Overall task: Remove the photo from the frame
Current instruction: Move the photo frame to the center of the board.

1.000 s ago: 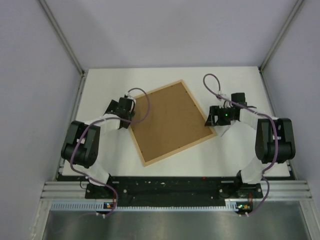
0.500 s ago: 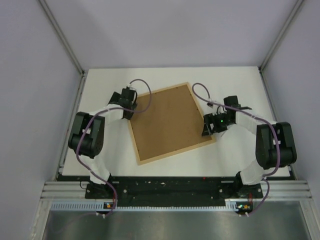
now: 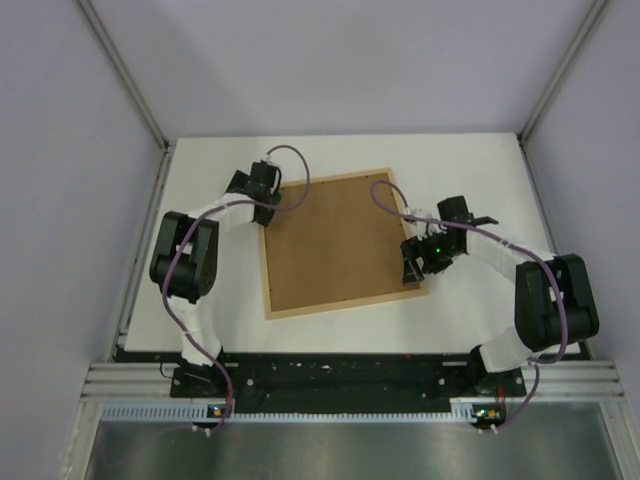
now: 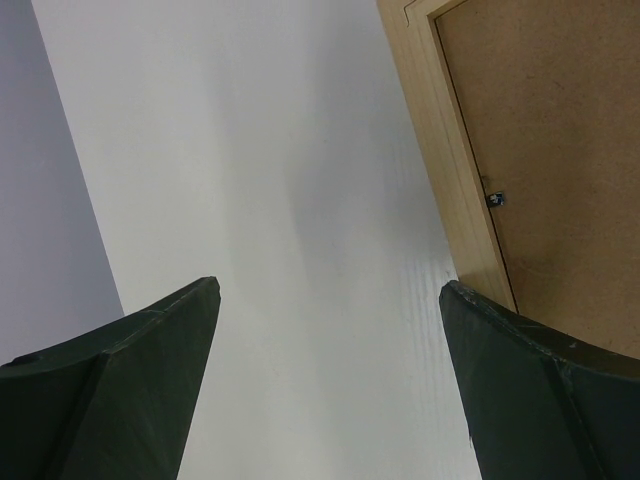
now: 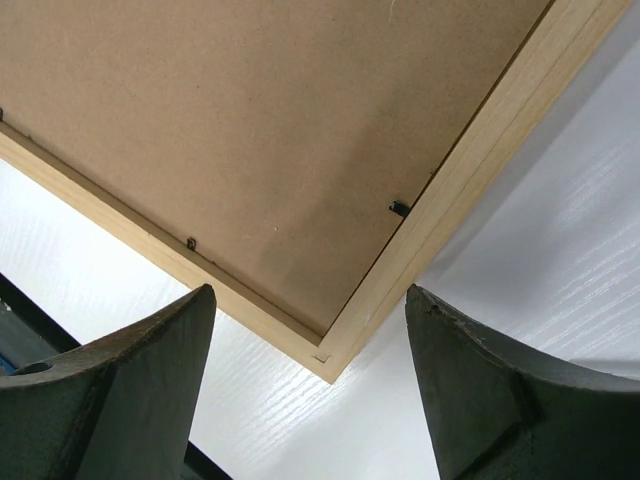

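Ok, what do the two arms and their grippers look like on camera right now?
Both the left arm and right arm have black joint housings, white links and a looping purple cable. A green light glows near the right wrist. The left gripper and right gripper have dark, wedge-shaped fingers.

Setting: robot test cell in a lab.
Enclosure: plain pale walls (image 3: 340,60) close off three sides, with aluminium struts (image 3: 120,70) running along the corners.
Bench: flat white top (image 3: 470,160) filling the cell floor.
Mounting: left arm (image 3: 185,270) and right arm (image 3: 545,290) bolted to a black base plate (image 3: 340,368) at the near edge, with a slotted aluminium rail (image 3: 340,392) in front.
Wiring: exposed purple cables (image 3: 290,149) loop loose along both arms.
Indicator: green light (image 3: 437,251) lit on the right wrist.
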